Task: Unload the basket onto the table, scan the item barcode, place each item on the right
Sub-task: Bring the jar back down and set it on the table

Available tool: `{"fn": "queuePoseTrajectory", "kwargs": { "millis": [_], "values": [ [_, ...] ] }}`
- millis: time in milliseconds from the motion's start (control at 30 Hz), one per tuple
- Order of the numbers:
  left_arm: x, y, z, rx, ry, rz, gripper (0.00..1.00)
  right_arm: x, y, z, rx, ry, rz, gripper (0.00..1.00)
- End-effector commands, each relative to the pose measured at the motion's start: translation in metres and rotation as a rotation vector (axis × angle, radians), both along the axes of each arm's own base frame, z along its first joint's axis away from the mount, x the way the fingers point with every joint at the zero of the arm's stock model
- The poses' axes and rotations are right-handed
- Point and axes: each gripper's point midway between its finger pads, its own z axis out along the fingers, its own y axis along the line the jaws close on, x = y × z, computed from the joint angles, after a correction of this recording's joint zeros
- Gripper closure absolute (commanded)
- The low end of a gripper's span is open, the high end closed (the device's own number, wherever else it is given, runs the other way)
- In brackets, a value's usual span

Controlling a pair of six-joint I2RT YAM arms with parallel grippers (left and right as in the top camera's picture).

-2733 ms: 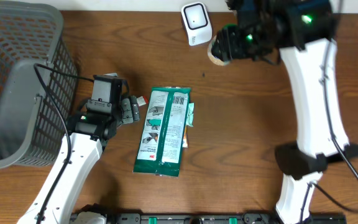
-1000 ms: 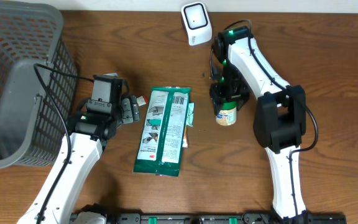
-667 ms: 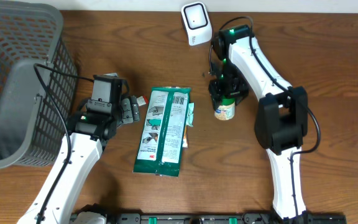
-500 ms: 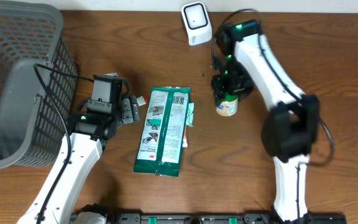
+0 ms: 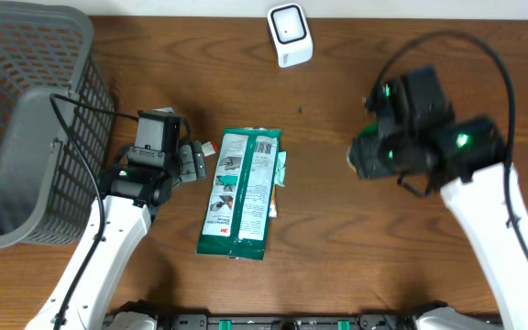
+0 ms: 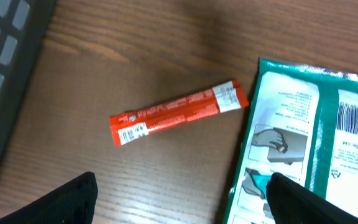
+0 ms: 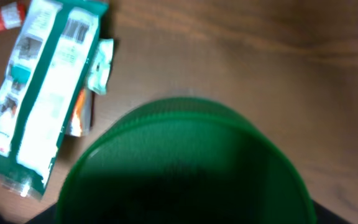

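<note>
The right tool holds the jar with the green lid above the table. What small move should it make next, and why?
Probably lower the green-lidded jar to the table and let go. The right tool grips it in the air, well to the side of the scanner, over bare table.

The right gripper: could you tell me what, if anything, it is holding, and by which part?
The right gripper holds a green-lidded jar, apparently around its lid end. The exact contact of the fingers is hidden in every view.
</note>
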Motion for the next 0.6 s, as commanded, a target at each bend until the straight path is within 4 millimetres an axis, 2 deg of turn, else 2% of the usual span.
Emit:
{"fn": "queuePoseTrajectory", "kwargs": {
  "millis": [0, 133, 233, 433, 500, 567],
  "values": [
    [0.005, 0.001, 0.006, -0.004, -0.016, 0.011, 0.12, -0.012, -0.009, -0.056, -0.006, 0.017, -0.06, 0.99],
    [0.005, 0.001, 0.006, -0.004, -0.016, 0.01, 0.12, -0.013, -0.01, -0.114, 0.0, 0.048, -0.109, 0.99],
    [0.005, 0.001, 0.006, -0.004, -0.016, 0.01, 0.12, -0.014, -0.01, -0.141, -0.009, 0.076, -0.118, 0.99],
    [0.005, 0.001, 0.006, -0.004, -0.016, 0.01, 0.12, 0.002, -0.005, -0.156, 0.004, 0.064, -0.142, 0.97],
    [0.005, 0.001, 0.006, -0.004, -0.016, 0.01, 0.12, 0.006, -0.004, -0.159, 0.006, 0.059, -0.143, 0.8],
    [0.005, 0.001, 0.006, -0.004, -0.016, 0.011, 0.12, 0.006, -0.004, -0.163, 0.004, 0.071, -0.151, 0.77]
  ]
}}
